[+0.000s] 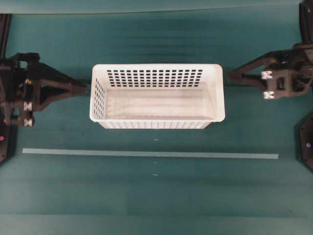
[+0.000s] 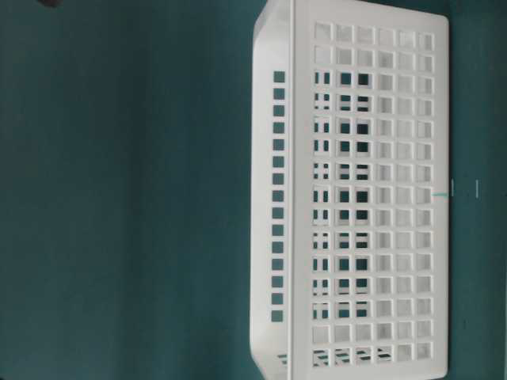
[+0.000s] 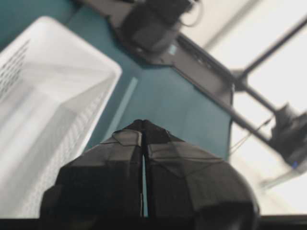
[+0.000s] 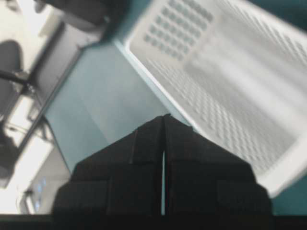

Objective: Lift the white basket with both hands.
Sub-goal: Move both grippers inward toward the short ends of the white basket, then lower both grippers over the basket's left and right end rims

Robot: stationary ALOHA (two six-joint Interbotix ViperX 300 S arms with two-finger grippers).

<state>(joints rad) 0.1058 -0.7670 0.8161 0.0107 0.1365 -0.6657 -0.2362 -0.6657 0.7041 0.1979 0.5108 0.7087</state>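
The white basket (image 1: pixel 220 93) stands empty in the middle of the teal table, long side left to right. It also shows in the table-level view (image 2: pixel 273 190), the left wrist view (image 3: pixel 53 96) and the right wrist view (image 4: pixel 230 72). My left gripper (image 1: pixel 85 89) is shut and empty, its tip just left of the basket's left end wall. In its wrist view (image 3: pixel 143 123) the tips meet. My right gripper (image 1: pixel 230 76) is shut and empty, its tip just right of the basket's right rim. In its wrist view (image 4: pixel 164 118) the tips meet.
A pale tape strip (image 1: pixel 146 153) runs across the table in front of the basket. The black arm bases (image 1: pixel 6 132) stand at the left and right table edges (image 1: pixel 307 142).
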